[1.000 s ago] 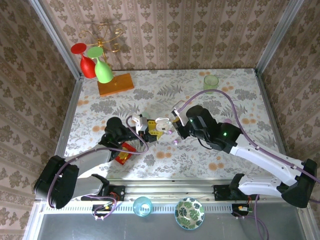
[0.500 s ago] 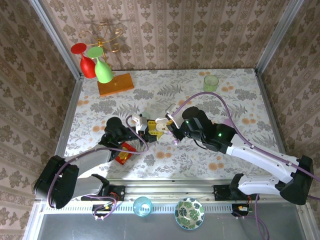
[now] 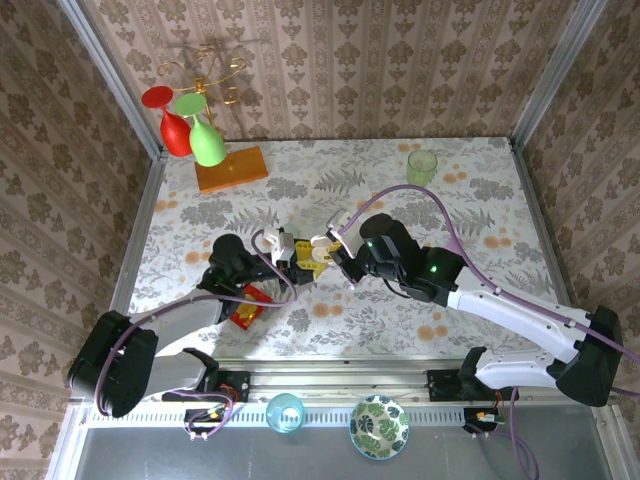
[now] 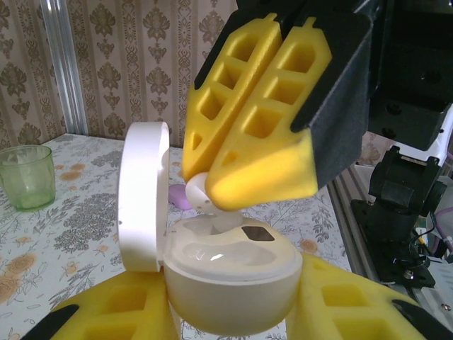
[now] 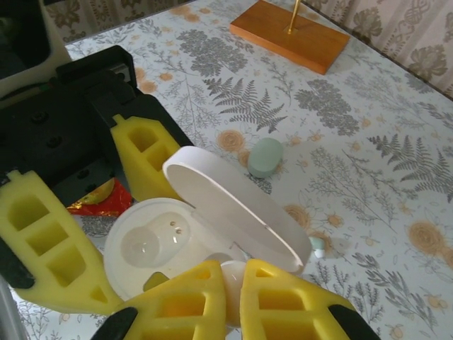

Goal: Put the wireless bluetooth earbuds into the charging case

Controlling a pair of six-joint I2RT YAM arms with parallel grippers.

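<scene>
i find the left fingers (image 3: 299, 260) clamped on the open white charging case (image 4: 233, 283), near the tabletop (image 3: 470, 215) centre. seen from above, the right fingers (image 5: 245, 290) sit at its 3 o'clock, pinched on a whitish earbud (image 4: 197, 194) at the case mouth. whether the earbud touches the case, i cannot tell.

The left arm (image 3: 185, 318) reaches forward and a little to the right. Its left gripper (image 4: 228, 315) is closed from both sides on the open charging case (image 4: 233, 273). The right arm (image 3: 505, 305) stretches leftwards to meet it. The right gripper (image 5: 232, 290) comes at the case from the side, fingers pinched on a white earbud (image 5: 232, 273).
</scene>
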